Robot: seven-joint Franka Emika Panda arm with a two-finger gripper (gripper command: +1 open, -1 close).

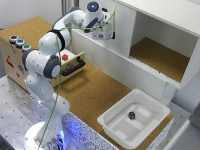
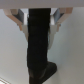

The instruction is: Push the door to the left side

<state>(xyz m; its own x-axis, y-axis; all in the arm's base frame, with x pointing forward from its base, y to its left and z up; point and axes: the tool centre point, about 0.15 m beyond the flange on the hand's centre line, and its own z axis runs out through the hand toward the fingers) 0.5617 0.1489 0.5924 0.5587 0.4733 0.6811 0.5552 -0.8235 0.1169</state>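
Observation:
The door is the plain white flat panel covering the half of the white cabinet on the exterior view's left. The other half is open and shows a cork floor. My gripper is at the door's face, near its lower part. In the wrist view the pale fingers are closed on a dark object between them, their tips close to the white door surface. I cannot tell whether they touch it.
A wooden box with coloured buttons and a black-handled drawer stands at the exterior view's left. A white plastic tray holding a small dark object sits at the front right on the cork tabletop.

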